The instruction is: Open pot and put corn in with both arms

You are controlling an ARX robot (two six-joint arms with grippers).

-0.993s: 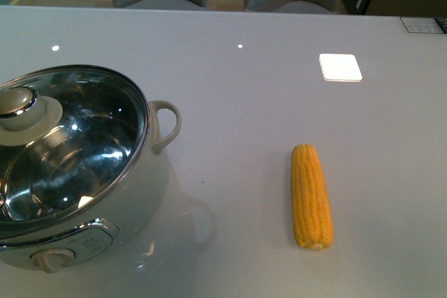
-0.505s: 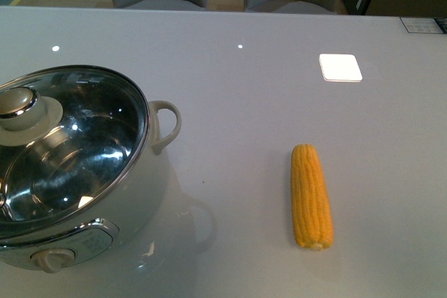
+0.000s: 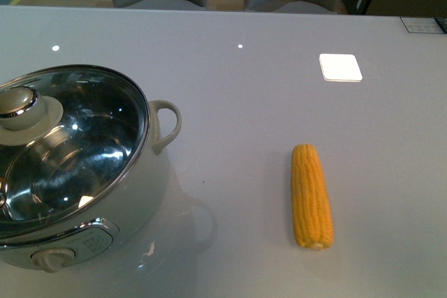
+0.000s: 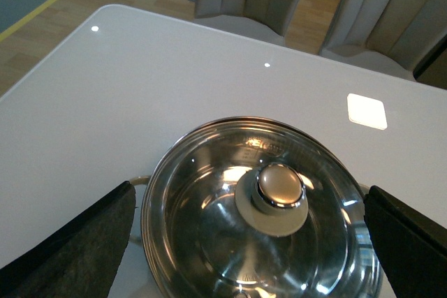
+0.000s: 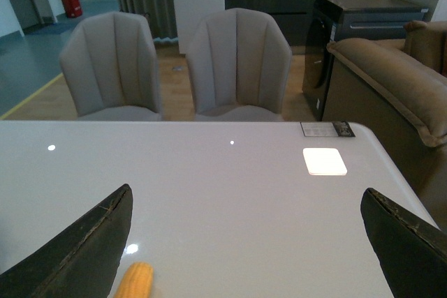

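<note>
Step 1: lid on, nothing grasped. My L hand point(image 4: 248, 188) spread wide, hovering over lid knob point(image 4: 278, 190) of pot point(image 3: 143, 200). R hand point(image 5: 246, 190) spread, empty. Corn point(image 3: 311, 195) flat on bench point(image 3: 237, 102), well right of pot. Next, I reckon: lower L, pinch knob, lift.

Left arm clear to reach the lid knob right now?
Probably yes. In the left wrist view the knob sits uncovered on the closed lid, between the wide-open jaws, with nothing above it.
</note>
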